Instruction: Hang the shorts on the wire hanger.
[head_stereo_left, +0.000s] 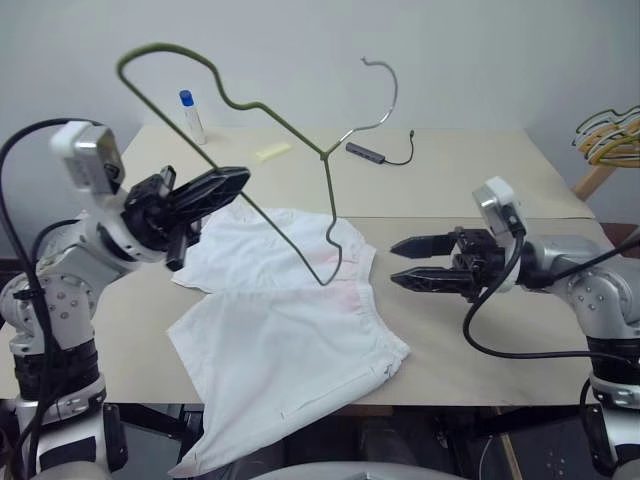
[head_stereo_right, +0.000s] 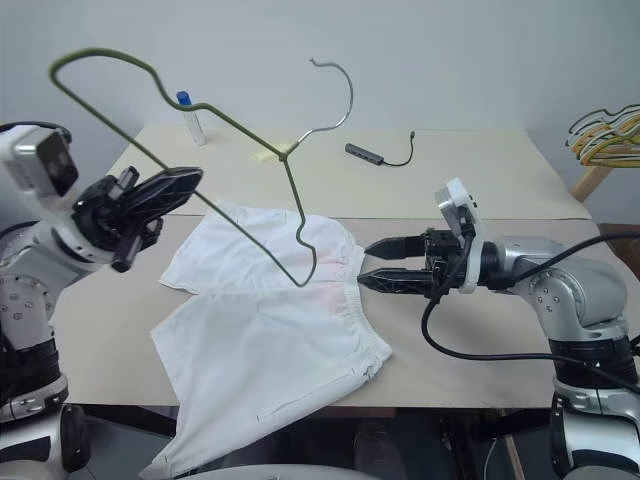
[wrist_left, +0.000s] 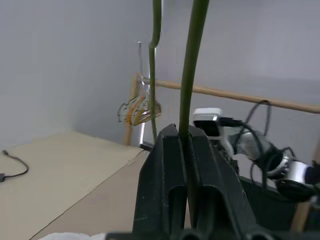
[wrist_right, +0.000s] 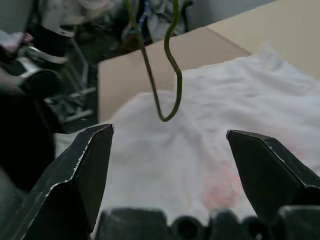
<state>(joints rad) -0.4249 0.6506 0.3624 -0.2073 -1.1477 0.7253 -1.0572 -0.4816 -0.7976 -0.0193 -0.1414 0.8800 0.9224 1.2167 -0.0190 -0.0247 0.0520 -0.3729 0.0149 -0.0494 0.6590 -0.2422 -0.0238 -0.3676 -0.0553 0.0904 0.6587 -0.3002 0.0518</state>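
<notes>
Left eye view shows my left gripper (head_stereo_left: 232, 182) raised above the table (head_stereo_left: 480, 170), its two black fingers pressed together on the wire hanger (head_stereo_left: 240, 103). I hold the hanger by its long straight side, so it is tilted in the air: one bent corner is high up at the left, the hook (head_stereo_left: 382, 90) points up near the wall, and the other bent corner (head_stereo_left: 333, 272) hangs low, just above the shorts (head_stereo_left: 285, 325).

The shorts lie flat on the table between my two arms, with one leg hanging over the near edge. A faint pink stain (head_stereo_left: 340, 292) is near the waistband.

My right gripper (head_stereo_left: 405, 263) is beside the waistband, fingers spread wide apart and holding nothing. It points toward the shorts but does not touch them.
</notes>
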